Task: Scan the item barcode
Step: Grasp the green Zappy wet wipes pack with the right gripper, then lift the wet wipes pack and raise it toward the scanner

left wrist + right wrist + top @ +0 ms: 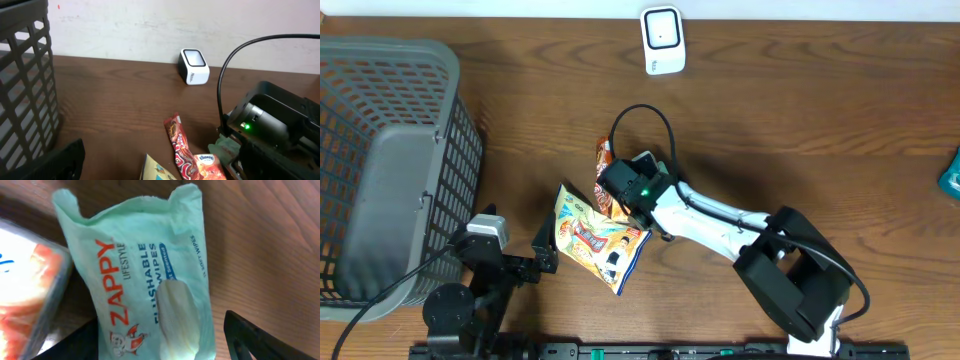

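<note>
A pale green pack of flushable wipes (135,260) lies on the wood table, and my right gripper (157,335) stands open around its lower end; the right finger (250,335) is apart from the pack. In the overhead view the right gripper (625,195) hangs over a small pile of items at the table's middle. The white barcode scanner (662,40) stands at the far edge, also visible as the scanner (194,66) in the left wrist view. My left gripper (548,255) is open and holds nothing, at the near left beside a yellow snack bag (600,240).
A red wrapper (179,145) and an orange tissue pack (207,167) lie in the pile next to the wipes. A grey mesh basket (460,130) fills the left side. A teal object (952,175) shows at the right edge.
</note>
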Motion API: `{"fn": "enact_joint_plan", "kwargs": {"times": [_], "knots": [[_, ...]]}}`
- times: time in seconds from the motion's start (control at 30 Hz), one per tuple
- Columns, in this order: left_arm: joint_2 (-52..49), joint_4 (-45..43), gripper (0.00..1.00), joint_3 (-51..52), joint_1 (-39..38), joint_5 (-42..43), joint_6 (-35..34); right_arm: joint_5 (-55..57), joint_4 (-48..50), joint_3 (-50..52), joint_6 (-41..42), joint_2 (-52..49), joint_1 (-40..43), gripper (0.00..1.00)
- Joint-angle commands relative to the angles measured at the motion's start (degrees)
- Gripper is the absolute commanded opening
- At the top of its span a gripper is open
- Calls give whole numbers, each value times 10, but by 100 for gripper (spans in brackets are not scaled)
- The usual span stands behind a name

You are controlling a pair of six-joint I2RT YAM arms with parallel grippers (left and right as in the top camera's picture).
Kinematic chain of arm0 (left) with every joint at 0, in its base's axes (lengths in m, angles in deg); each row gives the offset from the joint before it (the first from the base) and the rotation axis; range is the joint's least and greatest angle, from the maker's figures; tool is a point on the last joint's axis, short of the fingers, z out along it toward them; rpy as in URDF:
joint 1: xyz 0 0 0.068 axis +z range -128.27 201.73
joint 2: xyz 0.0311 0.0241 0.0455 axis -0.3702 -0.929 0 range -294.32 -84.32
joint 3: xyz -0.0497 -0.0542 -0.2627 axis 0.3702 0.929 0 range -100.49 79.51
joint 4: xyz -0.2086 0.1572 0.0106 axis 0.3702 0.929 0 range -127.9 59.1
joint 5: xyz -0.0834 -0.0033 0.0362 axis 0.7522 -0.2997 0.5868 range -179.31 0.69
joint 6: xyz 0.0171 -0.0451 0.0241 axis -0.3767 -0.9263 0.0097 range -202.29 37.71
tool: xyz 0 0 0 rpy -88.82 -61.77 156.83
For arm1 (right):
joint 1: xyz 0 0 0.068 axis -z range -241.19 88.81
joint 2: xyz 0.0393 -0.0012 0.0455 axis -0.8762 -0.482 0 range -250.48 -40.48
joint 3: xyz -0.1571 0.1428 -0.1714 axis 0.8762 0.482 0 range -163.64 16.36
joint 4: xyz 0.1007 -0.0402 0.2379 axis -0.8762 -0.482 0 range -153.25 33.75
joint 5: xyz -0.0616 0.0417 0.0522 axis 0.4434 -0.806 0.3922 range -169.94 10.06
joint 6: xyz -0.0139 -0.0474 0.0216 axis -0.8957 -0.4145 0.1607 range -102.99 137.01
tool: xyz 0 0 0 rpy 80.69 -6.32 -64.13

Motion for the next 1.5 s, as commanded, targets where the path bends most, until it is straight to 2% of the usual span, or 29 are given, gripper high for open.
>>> {"fn": "enact_joint_plan", "kwargs": {"times": [0.0,0.27,0.3,0.33,0.37,0.6,0.63,0.7,0.87,1.03,1.13,1.47], "knots": [[1,0,98,3,-2,9,8,-6,2,16,-13,0,14,68],[1,0,98,3,-2,9,8,-24,11,16,-23,0,17,56],[1,0,98,3,-2,9,8,-23,11,16,-23,0,18,49],[1,0,98,3,-2,9,8,-24,11,16,-23,0,20,34],[1,0,98,3,-2,9,8,-25,11,16,-23,0,21,28],[1,0,98,3,-2,9,8,-91,17,16,-24,0,32,8],[1,0,98,3,-2,9,8,-106,16,15,-24,0,39,1],[1,0,98,3,-2,9,8,-140,8,10,-31,1,52,1],[1,0,98,3,-2,9,8,-307,-35,-20,-69,8,107,1],[1,0,98,3,-2,9,8,-528,-87,-42,-162,14,177,1],[1,0,98,3,-2,9,8,-721,-144,-43,-259,14,234,1],[1,0,98,3,-2,9,8,-958,-258,-43,-463,14,307,1]]}}
